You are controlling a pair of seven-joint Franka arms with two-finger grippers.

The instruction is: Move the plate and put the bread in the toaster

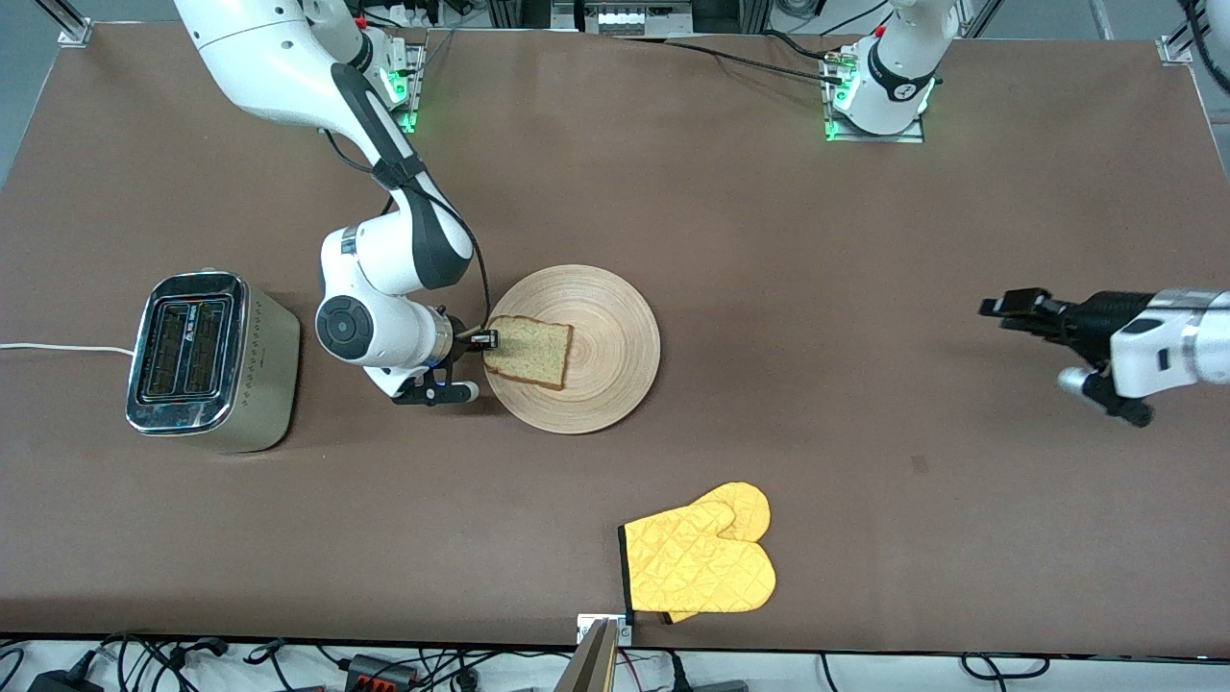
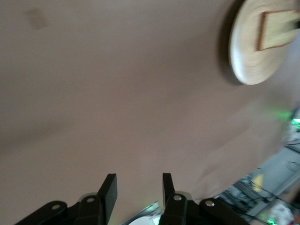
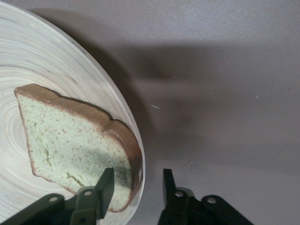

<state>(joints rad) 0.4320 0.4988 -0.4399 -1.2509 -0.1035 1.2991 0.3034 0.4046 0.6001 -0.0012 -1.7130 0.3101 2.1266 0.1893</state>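
The tan wooden plate point(image 1: 615, 317) lies mid-table with the bread point(image 1: 530, 352) on its side toward the toaster point(image 1: 207, 360). My right gripper point(image 1: 482, 340) is low at that edge of the plate, open. In the right wrist view its jaws point(image 3: 137, 185) straddle the plate's rim point(image 3: 56, 56), one finger over the bread's crust corner point(image 3: 75, 145), the other over bare table. My left gripper point(image 1: 999, 309) is open and empty over the table at the left arm's end; its wrist view point(image 2: 139, 187) shows the plate point(image 2: 248, 65) and bread point(image 2: 276, 30) far off.
The toaster stands at the right arm's end with both slots up and a white cord point(image 1: 58, 348) running off the table edge. A yellow oven mitt point(image 1: 701, 562) lies near the table edge closest to the front camera.
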